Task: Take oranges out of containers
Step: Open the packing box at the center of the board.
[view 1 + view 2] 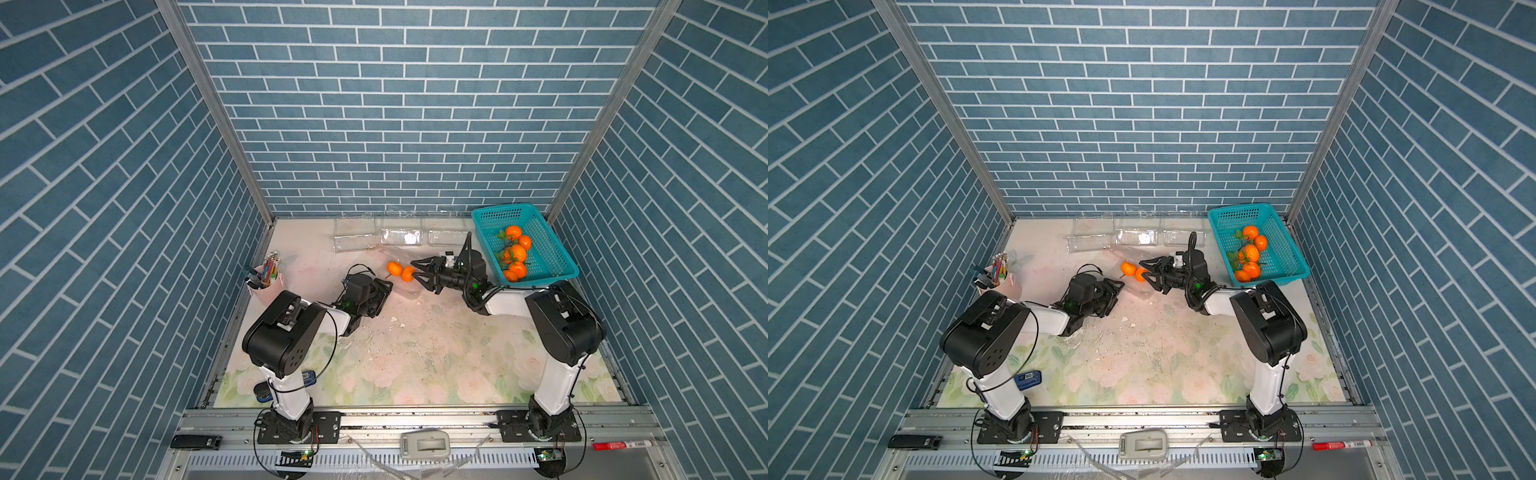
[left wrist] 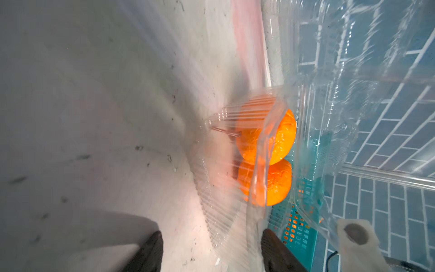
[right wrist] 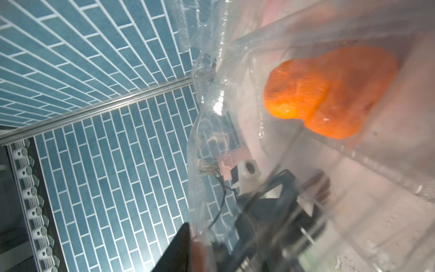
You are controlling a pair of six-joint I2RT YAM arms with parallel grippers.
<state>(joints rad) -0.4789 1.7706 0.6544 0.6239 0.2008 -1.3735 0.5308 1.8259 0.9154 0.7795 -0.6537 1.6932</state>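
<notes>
- Top view: two oranges (image 1: 401,271) lie in a container (image 1: 411,293) near the basket (image 1: 503,209), on its side toward the left arm. The other oranges already sit in the basket.
- Right gripper (image 1: 415,269) stands part open above the orange nearer the basket.
- Left gripper (image 2: 211,233) is fairly wide open and straddles the container's ribbed wall. I cannot tell whether it pinches it.
- The step in hand is probably opening the container's lid. Then centre the jaws on one fruit, close gently, and keep off the thin plastic.
- Lift straight out while the left arm steadies the container, or it may ride up too.
</notes>
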